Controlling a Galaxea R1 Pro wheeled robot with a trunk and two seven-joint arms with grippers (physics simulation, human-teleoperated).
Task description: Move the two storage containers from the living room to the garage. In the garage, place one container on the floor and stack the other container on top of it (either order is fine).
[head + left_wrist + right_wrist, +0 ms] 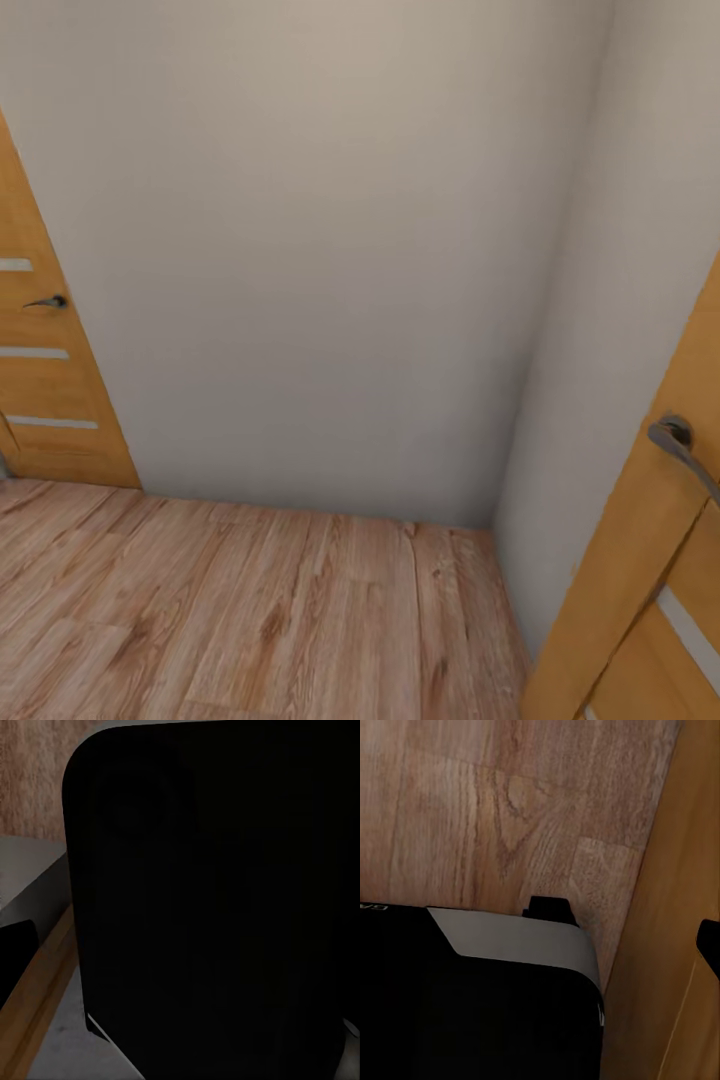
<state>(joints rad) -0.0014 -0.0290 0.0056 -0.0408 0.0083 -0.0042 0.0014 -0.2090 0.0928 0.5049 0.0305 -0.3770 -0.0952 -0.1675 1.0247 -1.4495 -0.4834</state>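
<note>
Head view has you facing a plain white wall (330, 250) that meets a second wall (620, 280) in a corner toward the right. Light wood plank floor (250, 610) runs right up to both. An orange-wood door with frosted strips (40, 380) sits at the left edge, dark lever handle (47, 301) on it. A second orange door (650, 590) leans in close at the right edge with a grey handle (680, 445), so your open room is the strip of planks between the two doors.

Left wrist view is mostly a dark rounded panel (217, 907), likely your own body, with a wood edge (41, 997) beside it. Right wrist view shows planks (510, 810), orange wood (675, 945) alongside, and a dark body panel (472, 1005). Can't tell how either pincer is set. You've got no bin in front of you from this spot.
</note>
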